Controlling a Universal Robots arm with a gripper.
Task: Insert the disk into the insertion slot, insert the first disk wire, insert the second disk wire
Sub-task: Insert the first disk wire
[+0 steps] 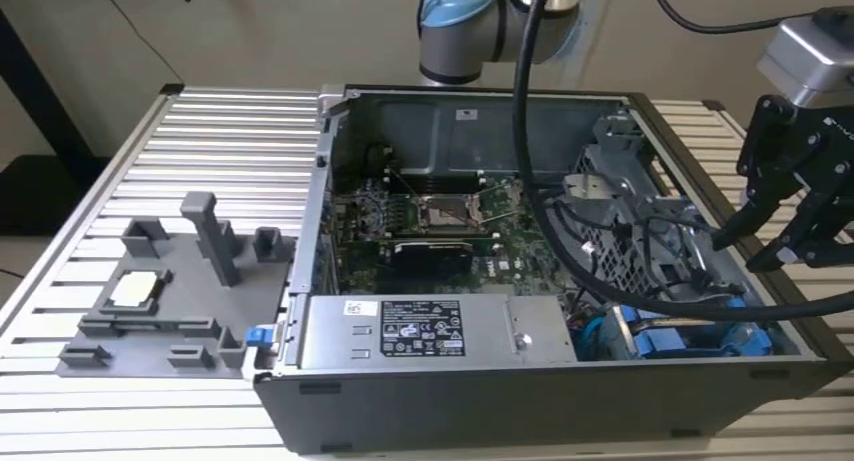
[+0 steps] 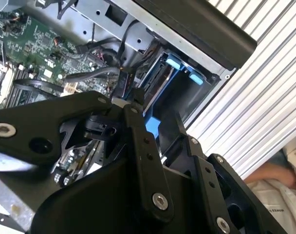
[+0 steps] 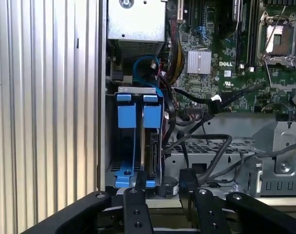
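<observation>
A black computer case is laid open on a ribbed metal worktop. A grey fixture tray is set beside it on the exterior view's left. Inside the case, a green motherboard is seen in the middle. A grey labelled power-supply box lies along the near wall, and a perforated grey cage stands toward the exterior view's right. A thick black cable is draped from above across the interior and over the near corner. There the disk, clipped in blue, is seated on edge in the insertion slot. Thinner black wires are tangled just beside the slot. Most of the disk is hidden by its blue frame and the bay walls, and whether any wire is plugged into it cannot be made out. The gripper is held above the case wall on the exterior view's right, near the disk's corner and tilted toward it. Its fingers are spread apart, with nothing seen clamped between them.
</observation>
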